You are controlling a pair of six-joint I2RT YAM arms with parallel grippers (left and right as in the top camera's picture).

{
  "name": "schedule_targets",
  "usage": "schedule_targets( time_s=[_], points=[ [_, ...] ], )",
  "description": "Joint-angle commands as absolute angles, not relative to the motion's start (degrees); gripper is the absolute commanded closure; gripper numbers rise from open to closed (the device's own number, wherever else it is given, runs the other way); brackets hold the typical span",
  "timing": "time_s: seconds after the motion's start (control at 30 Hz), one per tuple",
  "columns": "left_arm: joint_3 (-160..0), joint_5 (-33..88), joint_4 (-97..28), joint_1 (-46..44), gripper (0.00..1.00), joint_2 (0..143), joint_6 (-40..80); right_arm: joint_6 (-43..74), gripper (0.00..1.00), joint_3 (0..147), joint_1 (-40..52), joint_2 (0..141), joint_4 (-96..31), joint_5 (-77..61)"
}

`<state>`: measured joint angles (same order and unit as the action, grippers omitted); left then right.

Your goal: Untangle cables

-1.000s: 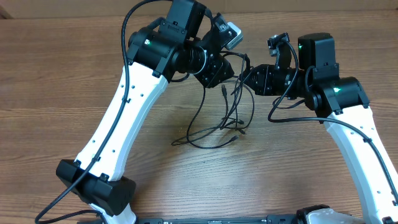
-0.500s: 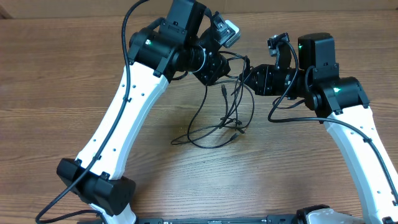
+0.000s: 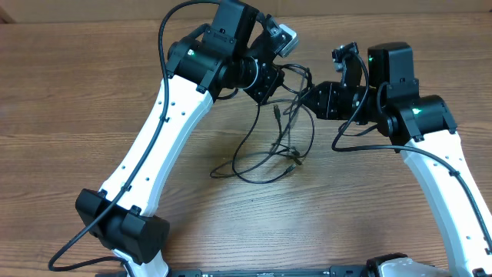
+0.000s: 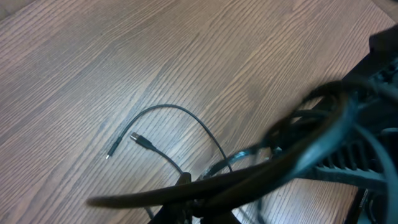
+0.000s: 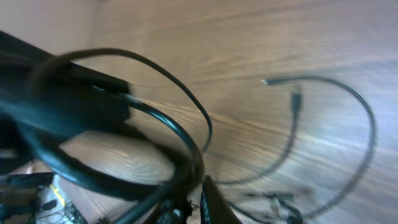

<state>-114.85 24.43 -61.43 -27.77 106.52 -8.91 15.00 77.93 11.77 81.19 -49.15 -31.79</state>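
The cables hung in a bunch just below and between my two tools. The upper strands were lifted, while the lower loops and a plug end lay on the surface underneath. My left tool was pinched together on a strand at the top of the bunch. My right tool was clamped on a strand just across from it, tips near each other but apart. Both wrist views were blurred up close, so I could not tell which strand each one had. To do this well, I reckoned I should draw the tools apart slowly and level, watching the crossings below. If the knot tightened instead of sliding, I should stop, because cords this thin could slip a pinch.
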Motion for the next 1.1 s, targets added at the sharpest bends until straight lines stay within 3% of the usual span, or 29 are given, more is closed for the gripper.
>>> schedule_targets(
  time_s=[0.0,0.3,0.5,1.07],
  points=[
    [-117.16,25.56,-61.19,-26.57,0.96,104.14,-7.35,15.00,0.93,78.37,11.84,81.03,-51.79,-24.34],
    [-117.16,28.53,-63.26,-24.40,0.96,100.79,-6.37,15.07,0.94,78.37,11.84,81.03,-54.02,-22.72],
    [-117.14,22.20,-67.40,-24.38,0.96,100.86,-6.39,14.72,0.65,78.41,11.77,81.01,-46.76,-35.81],
    [-117.14,32.29,-71.50,-24.40,0.96,100.86,-10.39,14.74,0.66,78.41,11.94,81.03,-38.20,-50.70]
  ],
)
